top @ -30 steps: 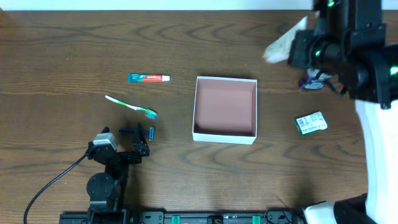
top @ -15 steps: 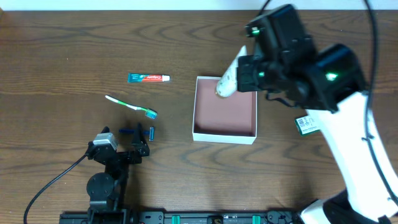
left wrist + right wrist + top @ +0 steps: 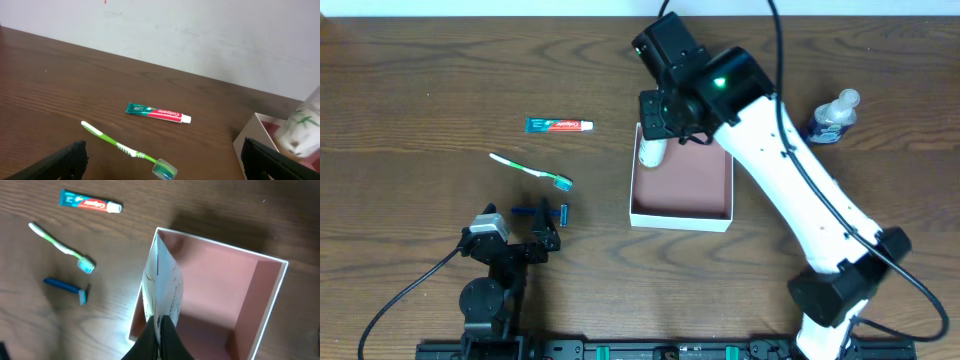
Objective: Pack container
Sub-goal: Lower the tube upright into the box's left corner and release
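The right arm reaches from the near right edge of the counter, its white link slanting over the box's far right corner, and its black wrist hangs above the far left corner of the box. The right jaws point down and are pinched tight on one end of a white squeeze tube. The squeeze tube hangs below them, inside the box's far left corner; whether it touches the pink floor cannot be told. The box sits directly beneath these jaws, open side up.

The left arm is folded low at the near left edge, wrist level. The left jaws stand wide apart with nothing between them, both dark fingers showing at the lower corners of the wrist view. Just ahead of them lies a toothbrush, with a toothpaste tube farther out. A blue razor lies just beside the left jaws. A bottle stands well to the right of the right jaws
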`<state>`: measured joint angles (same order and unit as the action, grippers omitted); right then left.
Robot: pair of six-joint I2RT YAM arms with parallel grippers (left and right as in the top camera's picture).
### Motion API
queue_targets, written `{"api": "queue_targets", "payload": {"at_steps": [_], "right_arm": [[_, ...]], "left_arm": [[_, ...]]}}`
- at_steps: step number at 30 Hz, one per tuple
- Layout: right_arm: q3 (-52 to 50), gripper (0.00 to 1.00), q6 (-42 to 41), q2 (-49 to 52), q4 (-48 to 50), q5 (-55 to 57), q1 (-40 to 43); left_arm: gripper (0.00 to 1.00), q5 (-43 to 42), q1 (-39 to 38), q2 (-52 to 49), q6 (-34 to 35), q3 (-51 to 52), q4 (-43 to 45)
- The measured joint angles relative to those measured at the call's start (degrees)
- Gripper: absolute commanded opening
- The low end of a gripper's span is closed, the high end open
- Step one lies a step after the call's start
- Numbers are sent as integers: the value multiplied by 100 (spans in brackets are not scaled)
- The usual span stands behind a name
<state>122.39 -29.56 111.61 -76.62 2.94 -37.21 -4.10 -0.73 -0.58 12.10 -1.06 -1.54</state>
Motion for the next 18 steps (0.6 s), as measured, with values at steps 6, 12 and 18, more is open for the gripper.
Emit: {"api": "queue_targets", "payload": {"at_steps": [6, 12, 18], "right_arm": [[0, 1, 0, 186, 208, 181, 0], [0, 1, -7, 365, 356, 262, 0], [0, 1, -59, 503, 400, 308, 0]], "left_arm": [[98, -2, 0, 0, 0, 0, 0], [98, 0, 0, 0, 0, 0, 0], [98, -2, 0, 0, 0, 0, 0]]}}
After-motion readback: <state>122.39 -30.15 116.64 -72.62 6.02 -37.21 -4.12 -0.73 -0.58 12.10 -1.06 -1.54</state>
